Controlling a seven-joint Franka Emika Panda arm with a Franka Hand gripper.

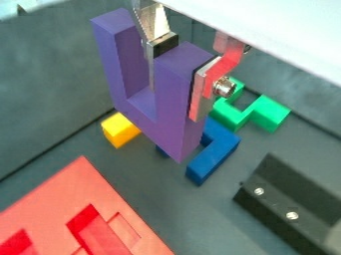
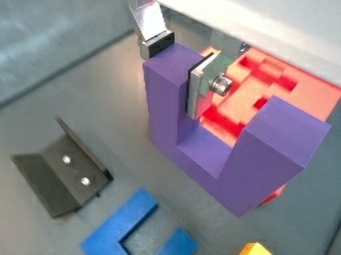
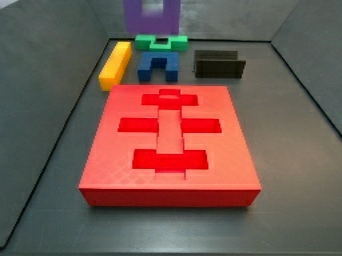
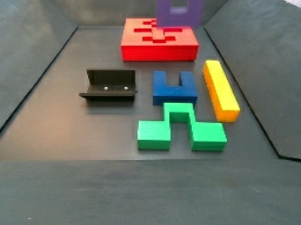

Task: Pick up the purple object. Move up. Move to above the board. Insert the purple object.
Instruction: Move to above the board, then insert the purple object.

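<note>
My gripper [image 1: 184, 65] is shut on one arm of the purple object [image 1: 134, 80], a matte U-shaped block, and holds it in the air with its arms upright. The silver fingers [image 2: 204, 82] press that arm from both sides in both wrist views [image 2: 182, 65]. The purple object [image 2: 253, 149] shows at the top edge of both side views [image 3: 151, 15] [image 4: 179, 10], above the far blocks, with the gripper out of frame there. The board [image 3: 120, 150] is a large red slab with darker recesses, seen in the other views too [image 4: 135, 44] [image 1: 54, 204] [image 2: 286, 85].
A yellow bar [image 3: 116, 63], a blue U-shaped block [image 3: 158, 64] and a green notched block [image 3: 166, 43] lie on the floor beyond the board. The dark fixture [image 3: 219, 65] stands beside them. Dark walls enclose the floor.
</note>
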